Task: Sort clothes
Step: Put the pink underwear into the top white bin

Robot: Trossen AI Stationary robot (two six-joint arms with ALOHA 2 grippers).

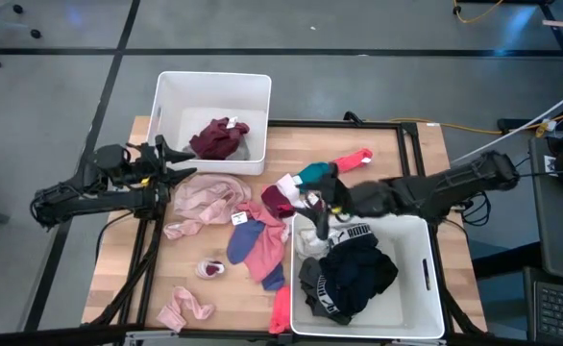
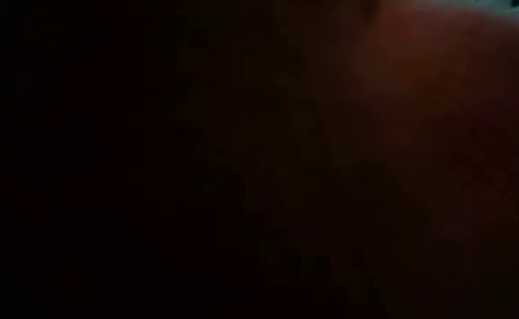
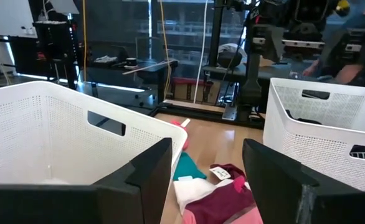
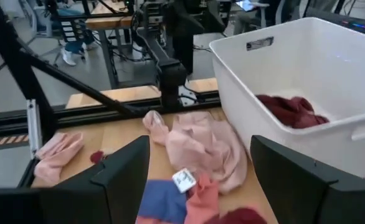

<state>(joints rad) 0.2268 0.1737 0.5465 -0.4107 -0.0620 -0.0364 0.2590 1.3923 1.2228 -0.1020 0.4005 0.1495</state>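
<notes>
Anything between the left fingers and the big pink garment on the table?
Nothing visible. The left gripper is open beside the far white bin, and the pink garment lies uncovered on the table right next to it. The right gripper is open by the near bin, away from it.

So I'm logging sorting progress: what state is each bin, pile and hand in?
Far white plastic bin: holds a maroon garment and a grey one.
Near white plastic bin: filled with black and grey clothes.
Loose pink, blue and red clothes: unsorted on the table.
Left hand: open, empty.
Right hand: open, empty.
</notes>
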